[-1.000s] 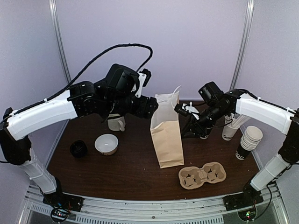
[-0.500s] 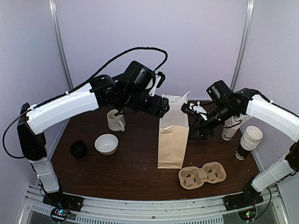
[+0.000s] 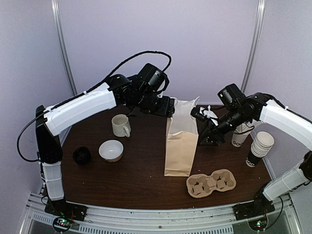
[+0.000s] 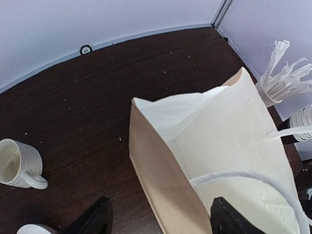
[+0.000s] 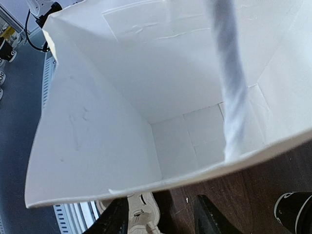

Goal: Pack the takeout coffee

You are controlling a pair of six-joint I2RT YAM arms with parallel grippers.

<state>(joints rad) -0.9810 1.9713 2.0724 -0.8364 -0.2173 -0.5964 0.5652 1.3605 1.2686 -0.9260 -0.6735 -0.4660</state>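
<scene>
Filling the top view is the dark brown counter (image 3: 141, 180), with both arms stretched over it toward the middle. The left gripper (image 4: 162, 209) is at the upper rim of the paper bag (image 3: 180, 146), on the side facing the left edge. Its fingers are spread wide and straddle a rim corner, pinching nothing. The right gripper (image 5: 161, 202) is at the opposite rim, toward the right edge. Its fingers are also apart and hold nothing, and its camera looks straight down into the empty bag.

The bag stands upright mid-counter with its mouth open; one wall sags inward in the left wrist view. Risk: the bag looks light and nothing is holding it, so a nudge from either finger could tip it or fold the mouth shut.

The cup carrier (image 3: 211, 184) is near the front edge, right of the bag, and empty. A stack of paper cups (image 3: 261, 144) is at the right edge. The bowl (image 3: 111, 150) and mug (image 3: 121, 125) sit between the bag and the left edge, the mug nearer the back.

The takeout coffee (image 3: 82, 155) is behind the bag on its right, below the right gripper, and untouched. Risk: fetching it means passing close by the bag. A hard squeeze could crush the cup or pop the lid, and an off-centre drop would catch the sagging wall.

The handle loop (image 5: 226, 73) is right by the fingers and could snag when they pull out.
</scene>
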